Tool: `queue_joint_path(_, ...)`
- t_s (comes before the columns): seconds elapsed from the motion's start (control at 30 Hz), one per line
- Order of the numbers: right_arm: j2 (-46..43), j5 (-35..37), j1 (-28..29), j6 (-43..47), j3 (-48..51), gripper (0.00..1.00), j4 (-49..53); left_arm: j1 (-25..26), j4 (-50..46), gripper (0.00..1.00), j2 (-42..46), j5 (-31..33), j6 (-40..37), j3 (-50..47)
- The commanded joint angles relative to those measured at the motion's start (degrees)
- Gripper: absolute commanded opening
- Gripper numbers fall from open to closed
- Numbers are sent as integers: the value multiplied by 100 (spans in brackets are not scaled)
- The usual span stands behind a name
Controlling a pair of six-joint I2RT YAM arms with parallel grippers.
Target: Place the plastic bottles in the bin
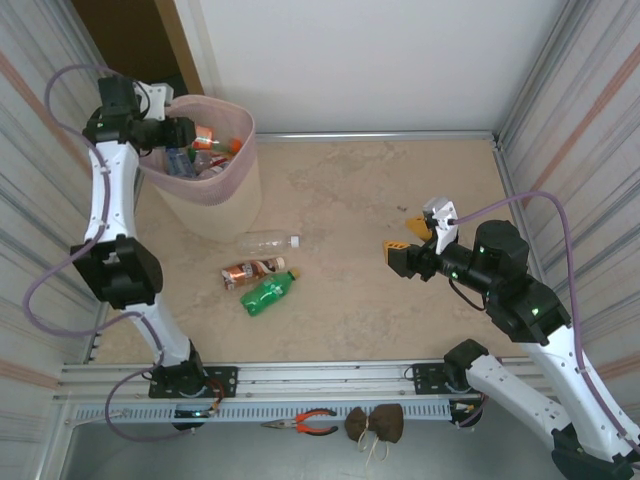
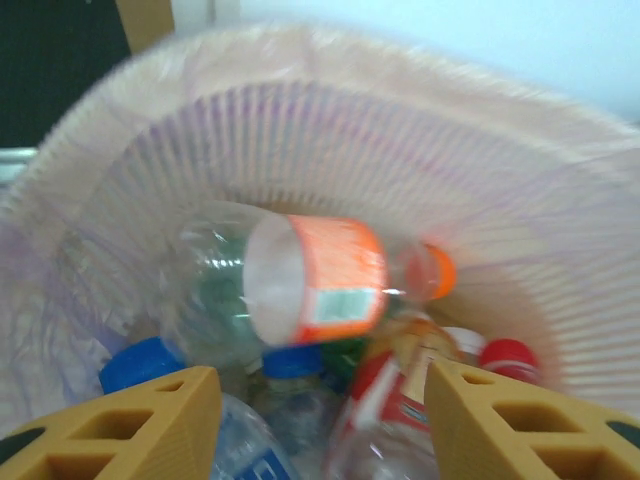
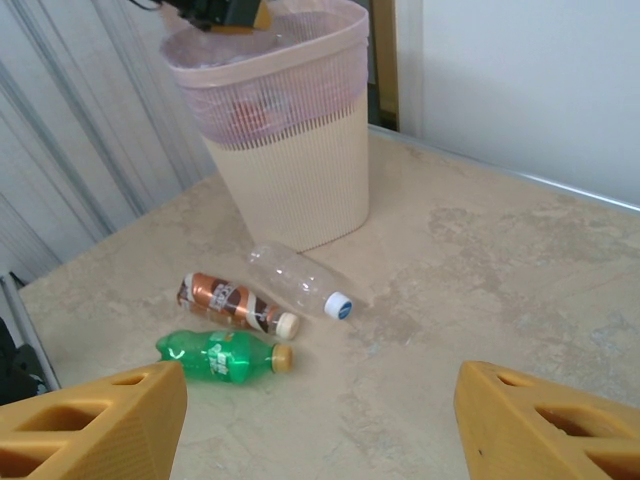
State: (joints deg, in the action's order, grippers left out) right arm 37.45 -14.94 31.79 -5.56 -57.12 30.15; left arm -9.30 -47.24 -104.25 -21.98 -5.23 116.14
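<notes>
bin (image 1: 215,210) of ribbed beige plastic, pink film liner (image 1: 240,150), holds glossy bottles (image 2: 300,280).

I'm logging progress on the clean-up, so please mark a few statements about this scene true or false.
1. Three bottles lie on the table outside the bin: a clear bottle, a brown-labelled bottle and a green bottle. True.
2. The green bottle stands upright. False: it lies on its side.
3. The right end effector grips a bottle. False: it is open and empty.
4. The left end effector hangs open over the bin. True.
5. The bin is empty. False: bottles lie inside, among them an orange-labelled bottle.
</notes>
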Motion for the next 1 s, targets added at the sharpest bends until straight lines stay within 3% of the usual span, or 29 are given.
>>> queue_joint_path(0.0, -35, 42, -24, -61, -192, 70, 122, 49, -221, 56, 673, -392, 84, 43)
queue_joint_path(0.27, -53, 68, -24, -10, -203, 70, 157, 516, -420, 56, 1727, -419, -85, -812)
queue_joint_path(0.53, -103, 96, -24, 11, -146, 70, 194, 1820, -830, 56, 2725, 516, -259, -1765)
queue_joint_path(0.73, -148, 121, -24, -30, -85, 70, 220, 2893, -874, 56, 3279, 1276, -61, -2654)
queue_joint_path(0.97, -211, 158, -24, -92, 5, 70, 264, 3852, -728, 58, 3727, 1741, 299, -3934)
